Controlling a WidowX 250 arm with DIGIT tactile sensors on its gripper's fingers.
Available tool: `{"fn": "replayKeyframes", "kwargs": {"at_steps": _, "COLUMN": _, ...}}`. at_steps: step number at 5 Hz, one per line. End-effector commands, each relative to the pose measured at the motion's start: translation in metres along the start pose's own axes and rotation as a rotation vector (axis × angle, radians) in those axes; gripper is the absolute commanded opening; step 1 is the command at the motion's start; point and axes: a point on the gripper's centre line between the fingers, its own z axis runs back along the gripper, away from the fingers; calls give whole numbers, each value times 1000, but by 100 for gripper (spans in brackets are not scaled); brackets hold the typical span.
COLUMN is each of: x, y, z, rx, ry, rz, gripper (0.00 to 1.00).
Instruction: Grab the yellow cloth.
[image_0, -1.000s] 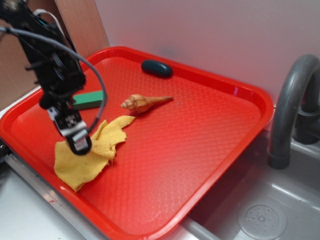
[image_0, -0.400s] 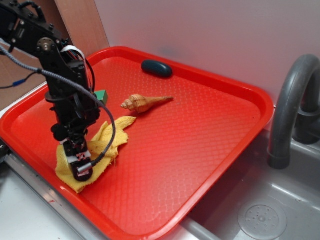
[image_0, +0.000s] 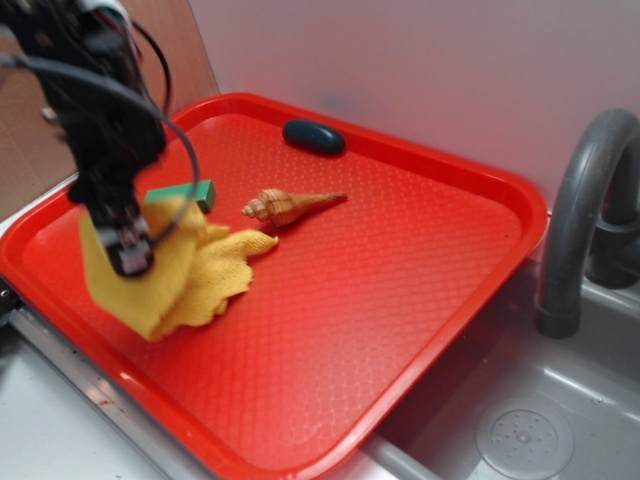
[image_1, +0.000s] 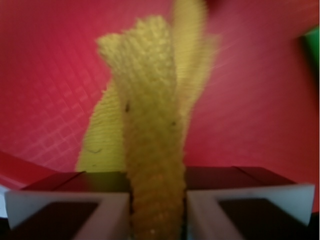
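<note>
Yellow cloth (image_0: 190, 275), lying flat on the red tray (image_0: 400, 290) moments ago, now hangs bunched in the clenched claw (image_0: 132, 258), lifted beside the green block (image_0: 185, 194), so the grab looks secured.

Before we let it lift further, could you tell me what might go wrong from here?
1. The fingers pinch only a narrow bunched fold of the cloth, so it might slip out.
2. The cloth's far corner still lies on the tray near the shell and green block; dragging could nudge them.
</note>
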Motion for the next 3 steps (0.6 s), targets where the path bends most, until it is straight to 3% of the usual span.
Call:
{"fn": "replayKeyframes", "kwargs": {"at_steps": 1, "x": -23, "y": 36, "z": 105, "rx": 33, "ry": -131, "rz": 197, "gripper": 0}}
{"fn": "replayKeyframes", "kwargs": {"at_steps": 2, "x": -36, "y": 58, "z": 121, "rx": -26, "ry": -160, "rz": 284, "gripper": 0}}
{"fn": "replayKeyframes", "kwargs": {"at_steps": 3, "x": -42, "y": 71, "z": 119, "rx": -44, "ry": -186, "rz": 337, "gripper": 0}}
